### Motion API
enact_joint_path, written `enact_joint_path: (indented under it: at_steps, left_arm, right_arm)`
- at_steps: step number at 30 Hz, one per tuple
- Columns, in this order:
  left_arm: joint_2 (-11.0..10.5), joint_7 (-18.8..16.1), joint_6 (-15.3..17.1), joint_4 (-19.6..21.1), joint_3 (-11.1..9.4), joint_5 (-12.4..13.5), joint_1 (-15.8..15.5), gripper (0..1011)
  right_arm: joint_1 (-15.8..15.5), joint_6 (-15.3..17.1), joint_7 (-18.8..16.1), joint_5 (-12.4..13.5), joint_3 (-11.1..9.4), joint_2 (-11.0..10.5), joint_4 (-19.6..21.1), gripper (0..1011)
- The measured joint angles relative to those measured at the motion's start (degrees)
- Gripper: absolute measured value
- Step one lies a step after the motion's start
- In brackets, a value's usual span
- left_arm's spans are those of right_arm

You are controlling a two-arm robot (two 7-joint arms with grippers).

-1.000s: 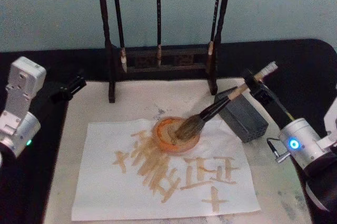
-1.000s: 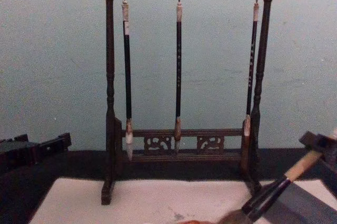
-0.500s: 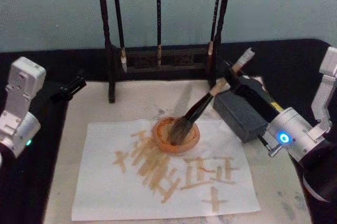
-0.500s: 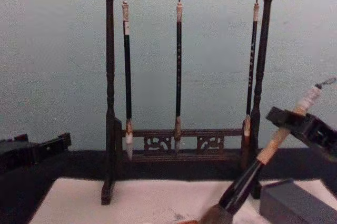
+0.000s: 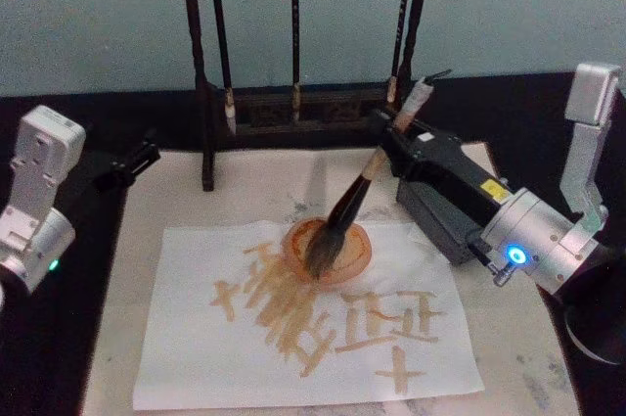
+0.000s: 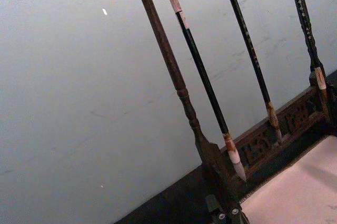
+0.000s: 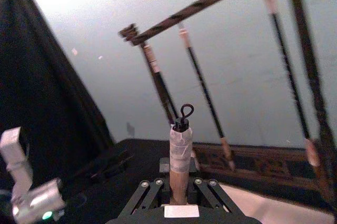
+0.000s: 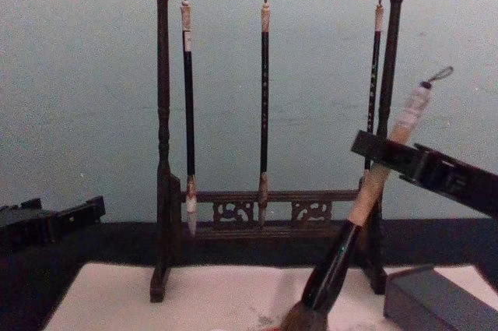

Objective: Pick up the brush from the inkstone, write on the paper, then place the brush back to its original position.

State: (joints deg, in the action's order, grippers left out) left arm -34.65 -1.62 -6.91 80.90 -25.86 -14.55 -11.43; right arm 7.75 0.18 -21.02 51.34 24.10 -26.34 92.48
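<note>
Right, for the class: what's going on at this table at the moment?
The right gripper holds the brush by its handle, tilted, bristles down in an orange dish that sits on the paper. The paper already carries brown strokes. The inkstone lies under that arm, without the brush. The left gripper is parked off to the left.

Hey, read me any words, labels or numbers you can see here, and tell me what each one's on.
"正 正": two brushed tan characters on the paper; this is a probable reading.
"十": cross-shaped strokes, one on the paper's left and one near its front edge.
Dense tan strokes mid-sheet: too smeared to read.
Yellow sticker on the right arm: too small to read.
White label in the right wrist view: nothing legible.
</note>
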Motion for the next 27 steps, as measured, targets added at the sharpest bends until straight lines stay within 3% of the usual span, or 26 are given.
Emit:
enact_joint_path:
  at_steps: [9, 18, 27]
  left_arm:
    - [0.0, 0.0, 0.0, 0.0, 0.0, 0.0, 0.0, 1002]
    - [0.0, 0.0, 0.0, 0.0, 0.0, 0.0, 0.0, 1002]
    - [0.0, 0.0, 0.0, 0.0, 0.0, 0.0, 0.0, 1002]
  right_arm:
    - [1.2, 1.7, -1.2, -8.4, 2.8, -2.6, 4.2, 164]
    - [3.8, 4.1, -4.8, -14.5, 5.5, -4.8, 6.5, 164]
    - [6.5, 6.6, -8.6, -17.9, 8.2, -5.5, 6.3, 163]
